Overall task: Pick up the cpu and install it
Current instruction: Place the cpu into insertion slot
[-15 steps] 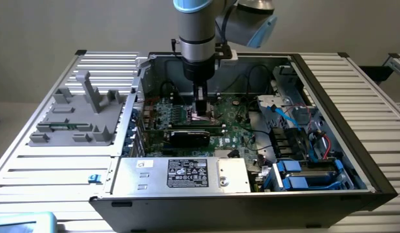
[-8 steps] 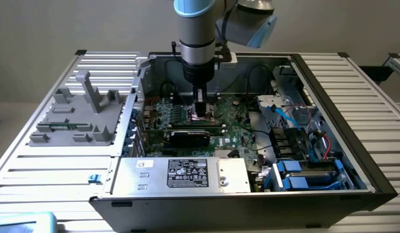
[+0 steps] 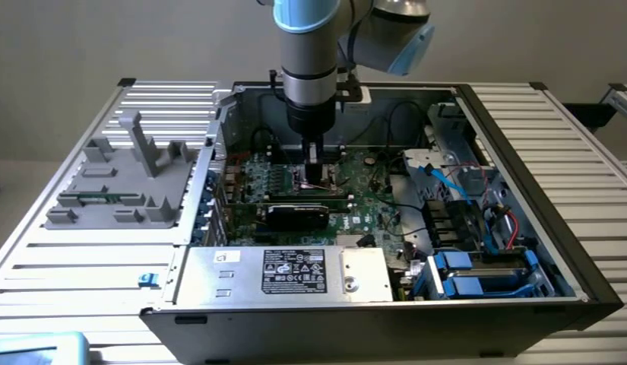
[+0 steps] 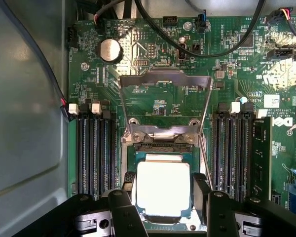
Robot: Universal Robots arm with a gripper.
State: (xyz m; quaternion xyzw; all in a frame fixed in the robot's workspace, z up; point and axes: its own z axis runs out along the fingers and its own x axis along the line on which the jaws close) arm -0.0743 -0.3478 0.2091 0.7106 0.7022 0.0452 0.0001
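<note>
Slatted metal table (image 3: pixel 556 152), plain grey wall behind, and an open computer case (image 3: pixel 394 323) lying flat on it with the motherboard facing up. I reckon that's so the arm (image 3: pixel 311 61) can work straight down.

Everything hangs on the socket (image 4: pixel 160 134) in the middle of the board. Nearest me, well this side of the socket, sits the power supply (image 3: pixel 283 272). Between it and the socket lies the black graphics card (image 3: pixel 305 215), close enough that a vertical approach looks like the only tidy one.

Now the socket itself: its load plate (image 4: pixel 164 78) is tipped up and away, leaving the bed uncovered. The cpu (image 4: pixel 163 187) lies square within the socket frame, silver top up and level. Whether it's fully seated or a hair above, I can't tell.

The gripper (image 3: pixel 315 181) stands right over it, fingers (image 4: pixel 201 193) against two opposite edges. As I read it, it's clamped on the chip by its sides so nothing presses on the top.

Memory slots (image 4: pixel 96 148) flank the socket on both sides. To the right of the socket, there's a coin battery (image 4: pixel 110 50).
</note>
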